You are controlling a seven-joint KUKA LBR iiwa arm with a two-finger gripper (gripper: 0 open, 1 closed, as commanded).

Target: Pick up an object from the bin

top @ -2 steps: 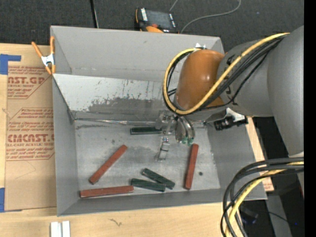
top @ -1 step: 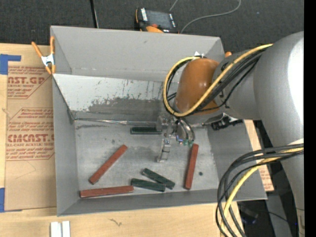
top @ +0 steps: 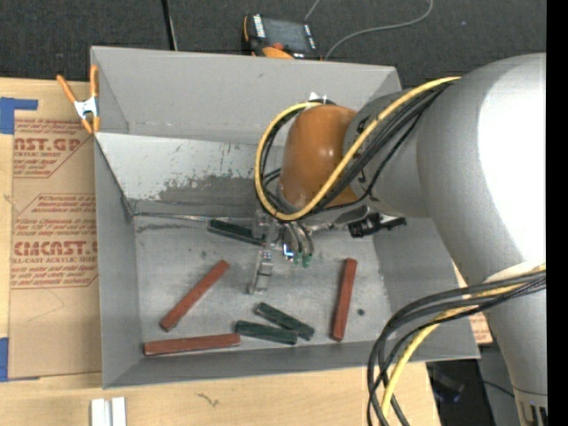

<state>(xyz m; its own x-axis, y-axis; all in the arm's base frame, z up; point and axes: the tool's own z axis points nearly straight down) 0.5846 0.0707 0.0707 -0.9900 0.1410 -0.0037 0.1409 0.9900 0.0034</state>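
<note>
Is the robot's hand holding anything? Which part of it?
Nothing seen in it. The hand is over the bin floor, beside a dark green bar.

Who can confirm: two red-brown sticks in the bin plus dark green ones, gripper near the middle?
Wrong count: the camera view shows three red-brown sticks, not two: one slanted at left, one lying flat at the front, one at right. The dark green sticks and the gripper near the middle are as stated.

The grey arm (top: 479,176) comes in from 3 o'clock and bends downward. Its orange wrist cover (top: 315,153) sits near the middle of the view, with yellow and black cables (top: 266,162) looping round its 9 o'clock side. The gripper (top: 264,269) hangs at the cover's 7 o'clock, pointing down.
</note>
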